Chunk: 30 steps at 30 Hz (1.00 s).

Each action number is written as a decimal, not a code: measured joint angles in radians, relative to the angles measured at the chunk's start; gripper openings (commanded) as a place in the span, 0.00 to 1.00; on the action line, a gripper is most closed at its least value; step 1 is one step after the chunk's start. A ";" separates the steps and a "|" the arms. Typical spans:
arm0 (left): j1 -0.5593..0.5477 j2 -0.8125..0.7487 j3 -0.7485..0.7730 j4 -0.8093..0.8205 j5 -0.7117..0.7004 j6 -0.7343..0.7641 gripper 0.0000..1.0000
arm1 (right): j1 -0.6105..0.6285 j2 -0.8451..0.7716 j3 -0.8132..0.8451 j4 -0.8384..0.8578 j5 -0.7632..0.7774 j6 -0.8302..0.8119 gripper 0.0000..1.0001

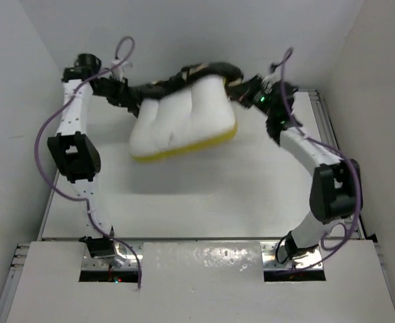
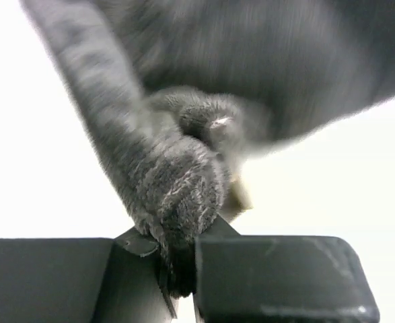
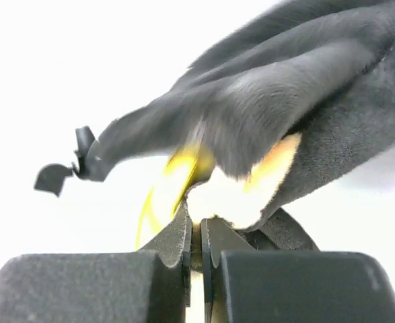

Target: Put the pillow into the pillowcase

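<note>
Pillow (image 1: 184,120) single, pillowcase (image 1: 207,69) single, two jaws clamped

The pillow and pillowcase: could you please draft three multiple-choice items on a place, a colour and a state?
1. Where is the pillowcase relative to the pillow?
A. Bunched along its far edge.
B. Spread flat beneath it.
C. Pulled fully over it.
2. What colour is the pillow's trim?
A. Red.
B. Yellow.
C. Blue.
3. How is the left gripper?
A. Open, holding nothing.
B. Half open around the pillow.
C. Shut on the pillowcase.
Answers: 1 A, dark fabric crowns the bare white pillow in the top view; 2 B, a yellow band edges its near side; 3 C, the left wrist view shows fabric pinched in the closed jaws.
</note>
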 measured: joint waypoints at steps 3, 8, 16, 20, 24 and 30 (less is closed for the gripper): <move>0.053 -0.153 0.008 0.071 0.046 -0.076 0.00 | -0.073 -0.071 0.208 -0.103 -0.025 0.014 0.00; 0.044 -0.265 0.099 0.024 0.045 -0.074 0.00 | -0.141 -0.165 0.261 -0.094 -0.074 0.138 0.00; 0.037 -0.252 0.009 0.007 0.048 -0.055 0.00 | -0.125 -0.140 0.208 -0.255 -0.070 0.081 0.00; 0.051 -0.271 0.045 0.045 0.057 -0.095 0.00 | -0.163 -0.154 0.172 -0.253 -0.090 0.059 0.00; 0.076 -0.309 0.124 0.146 0.103 -0.221 0.00 | -0.252 -0.208 0.179 -0.277 -0.104 0.037 0.00; 0.102 -0.378 0.133 0.378 0.184 -0.425 0.00 | -0.282 -0.174 0.412 -0.235 -0.161 0.037 0.00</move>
